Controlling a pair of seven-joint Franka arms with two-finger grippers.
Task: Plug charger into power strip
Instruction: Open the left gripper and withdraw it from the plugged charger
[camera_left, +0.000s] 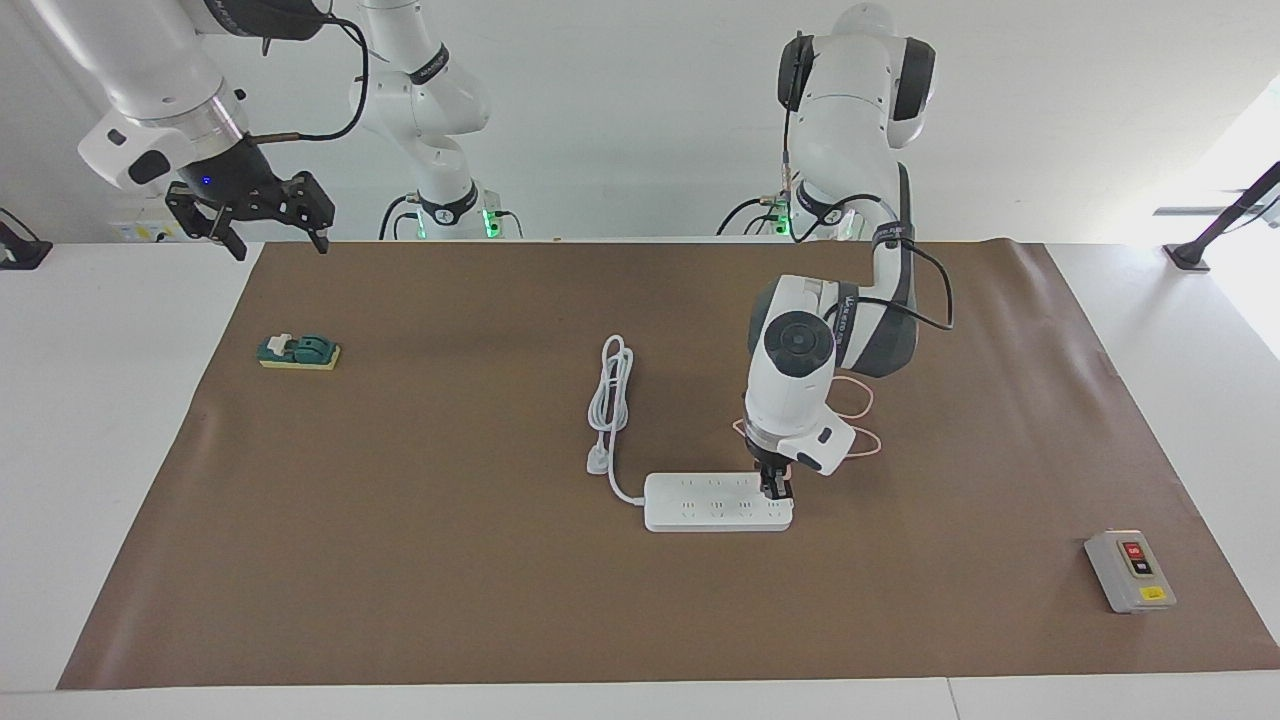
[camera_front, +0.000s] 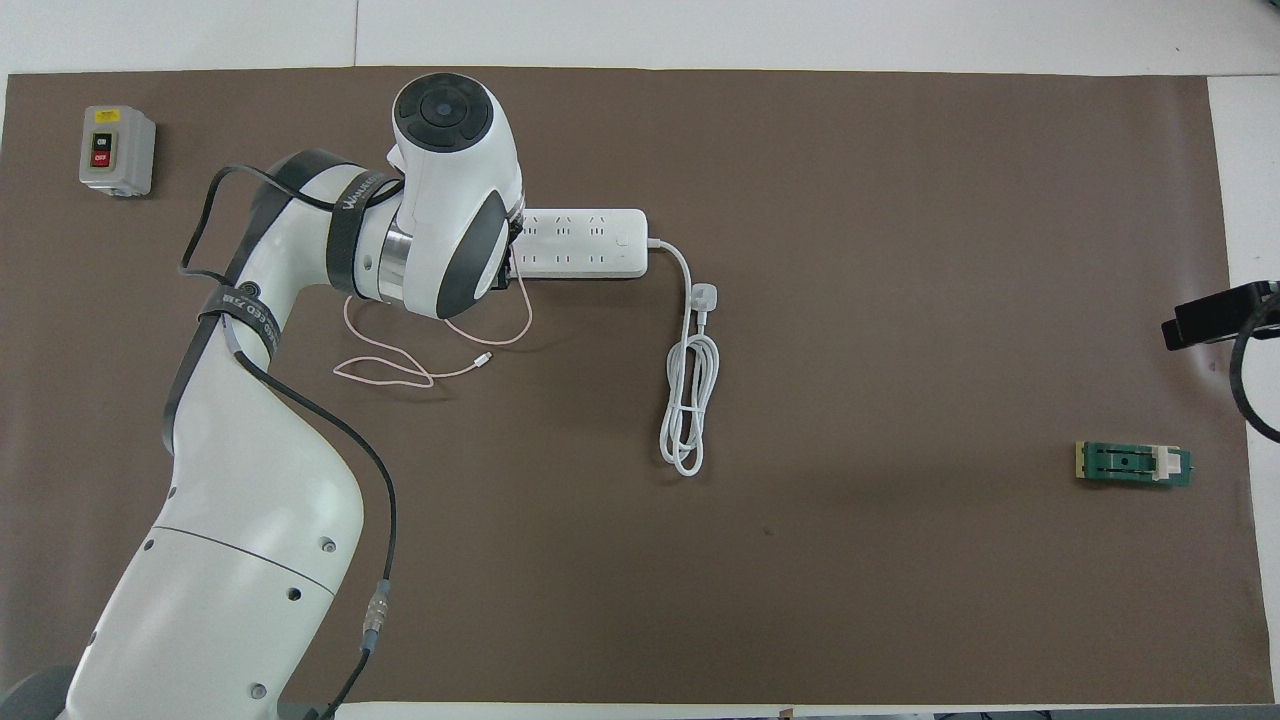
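Observation:
The white power strip (camera_left: 700, 503) lies flat on the brown mat and also shows in the overhead view (camera_front: 585, 245). My left gripper (camera_left: 776, 488) points down onto the strip's end toward the left arm's end of the table, opening around the charger. The hand hides the charger's cube. Its thin pink cable (camera_left: 862, 440) trails from the gripper and loops on the mat nearer to the robots (camera_front: 400, 365). My right gripper (camera_left: 268, 222) is open and empty, and waits raised over the mat's edge at the right arm's end.
The strip's thick white cord (camera_front: 685, 400) lies coiled nearer to the robots, with its white plug (camera_front: 704, 296) beside the strip. A grey box with red and black buttons (camera_left: 1130, 570) stands at the left arm's end. A small green part (camera_left: 299, 352) lies at the right arm's end.

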